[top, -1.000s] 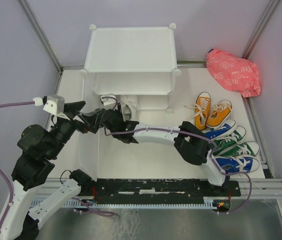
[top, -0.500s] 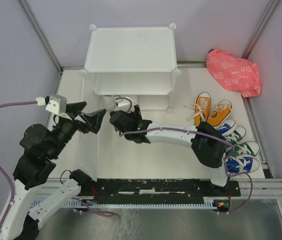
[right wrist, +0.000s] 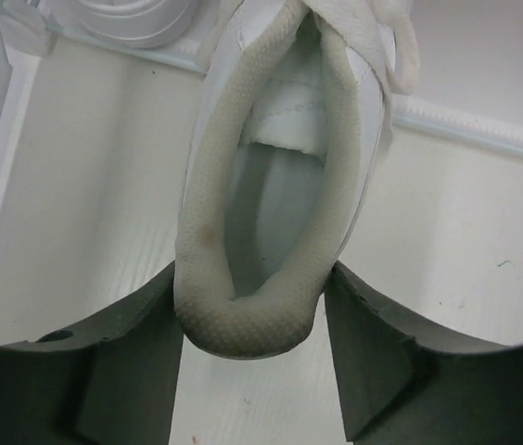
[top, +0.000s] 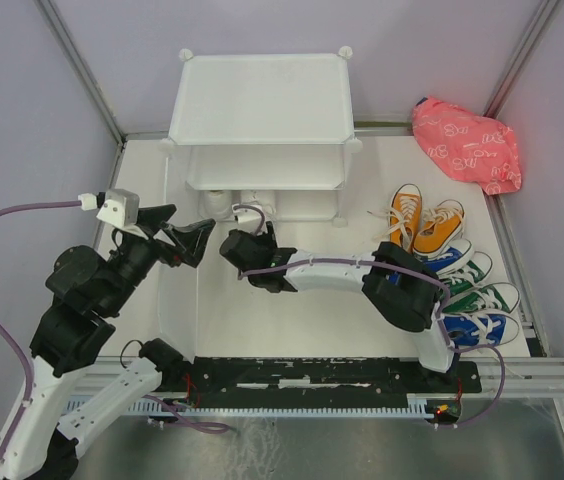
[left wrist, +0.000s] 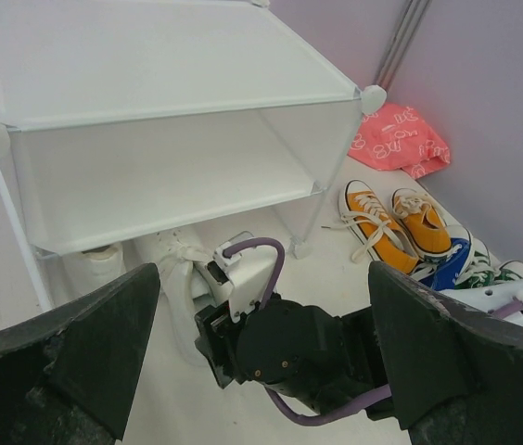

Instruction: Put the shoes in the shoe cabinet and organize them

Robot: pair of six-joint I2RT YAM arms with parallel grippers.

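White and translucent, the cabinet [top: 262, 100] has a white sneaker [right wrist: 275, 199] at its lower opening, heel pinched by the right gripper [right wrist: 252, 278]. The left gripper [left wrist: 263, 273] hovers beside it, spread wide. Well right lie the orange sneakers [top: 422, 225].

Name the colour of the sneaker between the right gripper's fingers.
White; the sneaker shows best in the right wrist view.

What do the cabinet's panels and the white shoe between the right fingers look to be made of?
The cabinet: probably plastic sheet, smooth and frosted white, joined by moulded round corner connectors. The white shoe: fabric, likely canvas; its padded heel collar shows a fine woven texture, matte and slightly yellowed.
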